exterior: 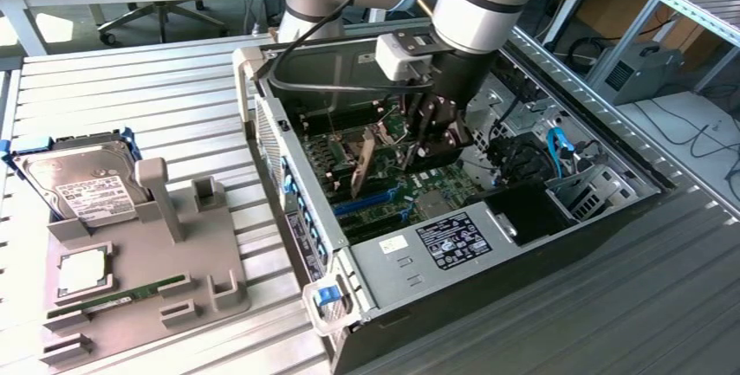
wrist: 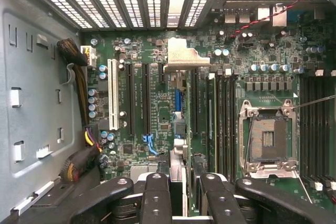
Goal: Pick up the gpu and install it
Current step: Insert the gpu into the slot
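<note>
Computer case (exterior: 382,258): a tower laid on its side on the slatted table (exterior: 139,115), open side up. I judge it lies this way so the arm can come straight down onto the board.

Arm (exterior: 486,3): reaches down from above into the middle of the case, wrist close over the board.

Motherboard (wrist: 157,114): flat at the bottom of the case, with its long expansion slots (wrist: 128,98) running side by side and an empty processor socket (wrist: 268,137) off to one side.

Grey fixture (exterior: 151,245): sits on the table at the exterior view's left, well apart from the case. It props a silver hard drive (exterior: 81,184) at a tilt, and a green memory stick (exterior: 127,293) lies in a groove, presumably so each part can be grasped easily.

Gpu (exterior: 362,170): stands on edge inside the case, over the board near the rear slot openings. In the wrist view it appears edge-on as a thin strip (wrist: 178,124), lined up along the slots. Whether it is fully seated, I cannot tell.

Gripper (wrist: 182,190): the two dark fingers (wrist: 156,198) sit on either side of the card's near end, closed onto the gpu.
</note>
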You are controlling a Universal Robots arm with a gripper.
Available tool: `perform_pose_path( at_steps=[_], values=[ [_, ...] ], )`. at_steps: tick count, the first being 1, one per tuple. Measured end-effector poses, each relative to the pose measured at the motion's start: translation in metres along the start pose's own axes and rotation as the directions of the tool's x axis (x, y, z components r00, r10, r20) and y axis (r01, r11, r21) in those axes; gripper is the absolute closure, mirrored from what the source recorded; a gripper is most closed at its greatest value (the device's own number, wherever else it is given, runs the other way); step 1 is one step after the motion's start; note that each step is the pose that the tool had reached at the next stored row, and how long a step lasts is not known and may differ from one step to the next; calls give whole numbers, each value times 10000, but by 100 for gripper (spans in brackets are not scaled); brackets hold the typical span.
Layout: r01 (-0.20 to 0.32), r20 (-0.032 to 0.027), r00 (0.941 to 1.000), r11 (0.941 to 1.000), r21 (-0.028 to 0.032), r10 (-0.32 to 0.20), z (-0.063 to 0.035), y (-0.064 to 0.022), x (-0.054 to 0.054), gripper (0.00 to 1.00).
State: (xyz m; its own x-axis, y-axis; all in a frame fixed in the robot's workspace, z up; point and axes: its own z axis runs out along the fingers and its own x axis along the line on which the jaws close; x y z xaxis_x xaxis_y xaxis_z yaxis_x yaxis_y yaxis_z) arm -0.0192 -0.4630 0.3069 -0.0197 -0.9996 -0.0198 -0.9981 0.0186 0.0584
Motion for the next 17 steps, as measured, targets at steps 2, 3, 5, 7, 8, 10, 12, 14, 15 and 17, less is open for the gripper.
perform_pose_path(
  at_steps=[2,3,5,7,8,10,12,14,15,17],
  values=[
    [0,0,10000,10000,0,0,1,0,5,73],
    [0,0,10000,10000,0,0,2,0,9,73],
    [0,0,10000,10000,1,0,3,0,13,73],
    [0,0,10000,10000,0,0,4,1,17,73],
    [0,0,10000,10000,0,0,4,1,19,73],
    [0,0,10000,10000,0,0,4,2,23,73],
    [0,1,10000,10000,0,0,6,3,27,73],
    [0,0,10000,10000,0,0,6,10,30,73],
    [0,0,10000,10000,0,0,7,16,31,73],
    [0,0,10000,10000,0,0,8,24,31,73]
  ],
)
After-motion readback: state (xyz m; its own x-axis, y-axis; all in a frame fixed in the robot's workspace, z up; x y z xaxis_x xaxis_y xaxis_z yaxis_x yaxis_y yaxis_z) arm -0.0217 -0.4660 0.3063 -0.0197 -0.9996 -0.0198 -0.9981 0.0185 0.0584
